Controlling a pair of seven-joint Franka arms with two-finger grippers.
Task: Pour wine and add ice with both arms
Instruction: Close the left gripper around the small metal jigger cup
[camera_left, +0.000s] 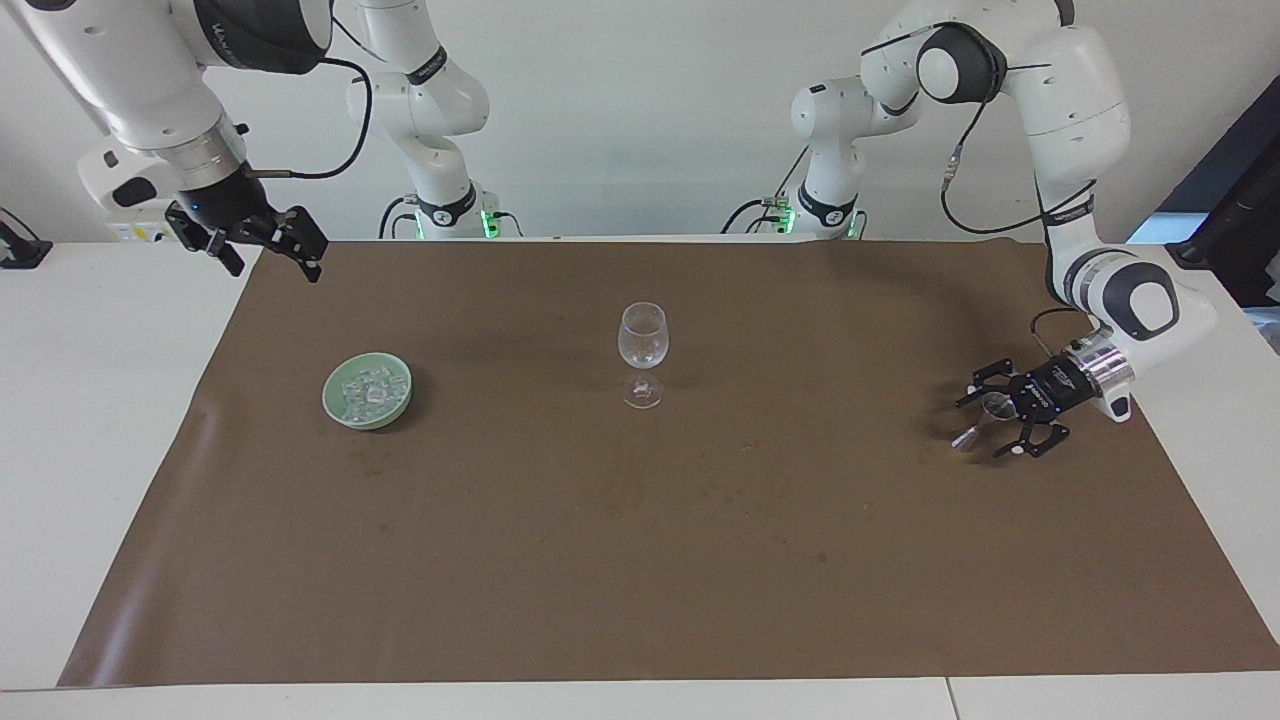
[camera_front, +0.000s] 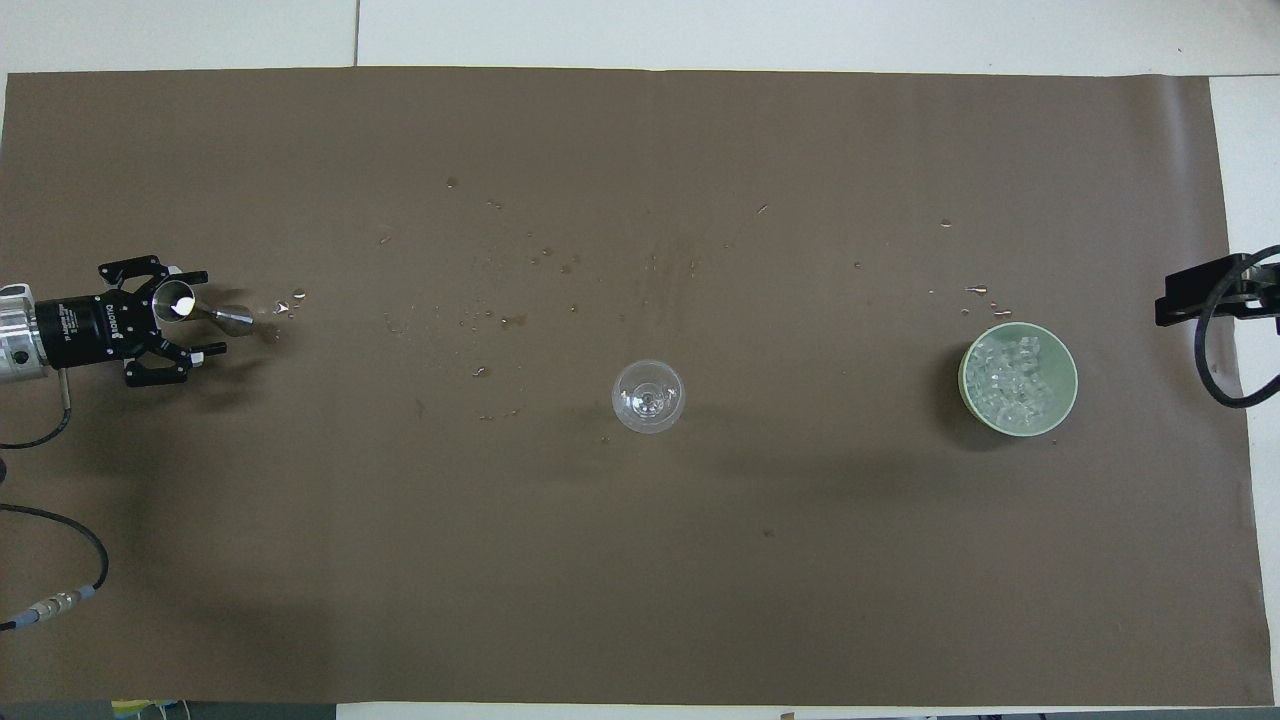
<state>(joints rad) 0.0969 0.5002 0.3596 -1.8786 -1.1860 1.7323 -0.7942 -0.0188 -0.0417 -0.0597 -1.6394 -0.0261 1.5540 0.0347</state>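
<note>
A brown mat (camera_left: 640, 560) was spread over the table, with a wine glass (camera_left: 642, 352) stood upright at its middle and the bowl of ice between it and the right arm. The ice (camera_left: 367, 388) was heaped in a green bowl (camera_left: 335, 405) toward the right arm's end, where the right gripper (camera_left: 262, 243) was held high over the mat's corner, its claw spread. At the left arm's end, the left gripper (camera_left: 993, 420) was held low, claw spread around a small metal jigger (camera_front: 200, 308).

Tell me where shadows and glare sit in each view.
Facing view: soft dark shadows lie on the brown mat beside the wine glass and under the left hand; a pale sheen runs along the mat's edge near the green bowl. Overhead view: broad dim shadows darken the mat nearer the robots than the glass; a bright glint marks the small metal cup at the left hand.
</note>
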